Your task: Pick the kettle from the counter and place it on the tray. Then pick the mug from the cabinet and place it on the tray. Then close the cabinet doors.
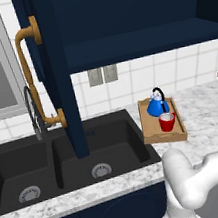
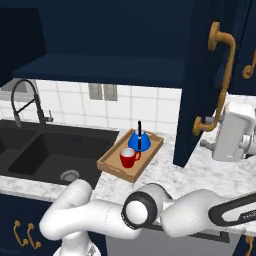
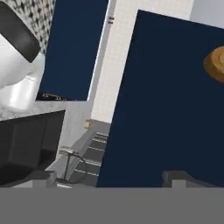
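Gripper (image 2: pixel 207 144) stands at the right cabinet door (image 2: pixel 200 80), its white hand just beside the lower end of that door's brass handle (image 2: pixel 222 75); its jaws are spread wide and nothing is between them. In the hand view the two dark fingertips (image 3: pixel 175 177) rise at the bottom, with the flat navy face of a door close ahead and a round brass mount at the right edge.

Both doors hang open. The left door (image 1: pixel 54 75) juts out over the black sink (image 1: pixel 64 159), its edge toward the camera, its curved handle on the window side. The right door stands out over the counter (image 2: pixel 165 172), well clear of the tray (image 2: pixel 112 165). Between them the cabinet (image 1: pixel 139 39) shows its navy shelf.

The arm sweeps low from the base, its elbow in front of the counter edge, then reaches out right to the hand at the door.

The tray lies on the counter beside the sink, one corner overhanging the basin. On it stand the blue kettle (image 2: pixel 139 142) toward the wall and the red mug (image 2: pixel 128 158) nearer the front, just beside each other, well left of the gripper. A faucet (image 2: pixel 25 100) arches behind the sink
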Robot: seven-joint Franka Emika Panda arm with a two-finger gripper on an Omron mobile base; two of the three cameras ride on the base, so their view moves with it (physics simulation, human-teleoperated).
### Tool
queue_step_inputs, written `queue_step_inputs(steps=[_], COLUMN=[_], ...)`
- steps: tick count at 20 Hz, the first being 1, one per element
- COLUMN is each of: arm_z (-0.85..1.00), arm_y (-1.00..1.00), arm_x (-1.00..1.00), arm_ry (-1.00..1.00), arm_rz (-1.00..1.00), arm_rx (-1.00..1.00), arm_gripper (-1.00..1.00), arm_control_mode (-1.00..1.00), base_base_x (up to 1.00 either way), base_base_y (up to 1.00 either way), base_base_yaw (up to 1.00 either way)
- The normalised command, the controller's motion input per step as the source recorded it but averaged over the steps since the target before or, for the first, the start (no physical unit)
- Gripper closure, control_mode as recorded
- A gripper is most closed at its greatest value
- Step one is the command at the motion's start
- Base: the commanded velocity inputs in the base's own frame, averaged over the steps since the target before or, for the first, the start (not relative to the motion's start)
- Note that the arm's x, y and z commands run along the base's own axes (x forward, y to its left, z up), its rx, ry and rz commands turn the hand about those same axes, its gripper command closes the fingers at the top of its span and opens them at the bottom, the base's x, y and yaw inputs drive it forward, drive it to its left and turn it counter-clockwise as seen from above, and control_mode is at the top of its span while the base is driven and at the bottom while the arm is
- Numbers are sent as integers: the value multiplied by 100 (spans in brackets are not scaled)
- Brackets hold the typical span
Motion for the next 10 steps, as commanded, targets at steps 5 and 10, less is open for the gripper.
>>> queue_step_inputs(steps=[5,10], arm_z=[9,0], arm_y=[100,100], arm_x=[-4,19], arm_ry=[-13,-13], arm_rz=[-22,-29], arm_rx=[-24,-15], arm_gripper=[-100,-100], arm_control_mode=[-100,-100], base_base_x=[0,0], base_base_y=[0,0], base_base_yaw=[0,0])
